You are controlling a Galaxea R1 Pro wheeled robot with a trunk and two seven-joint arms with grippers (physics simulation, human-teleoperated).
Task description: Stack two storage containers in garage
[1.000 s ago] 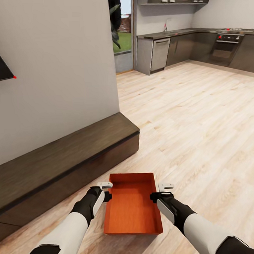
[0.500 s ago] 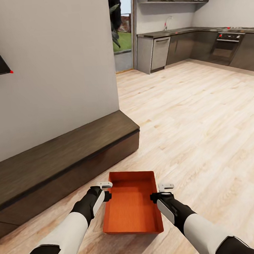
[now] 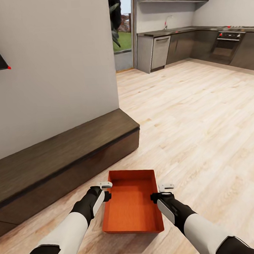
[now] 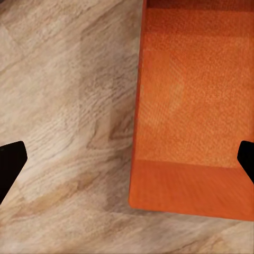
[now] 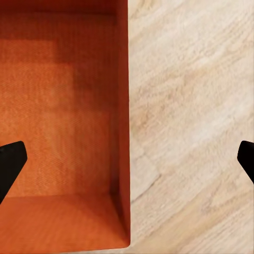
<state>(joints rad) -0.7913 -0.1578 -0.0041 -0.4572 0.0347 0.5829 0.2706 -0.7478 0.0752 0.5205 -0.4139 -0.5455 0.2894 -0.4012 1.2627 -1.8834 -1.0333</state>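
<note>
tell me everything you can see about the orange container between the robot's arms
The orange container is a shallow, open-top rectangular bin in orange-red, with low, slightly flared walls and a finely textured inner bottom. It is empty. It sits level, long axis pointing away from the robot, over the light wood plank floor, just off the end of the long dark low cabinet. The left gripper and right gripper flank its long walls, fingers spread wide either side of each rim.
</note>
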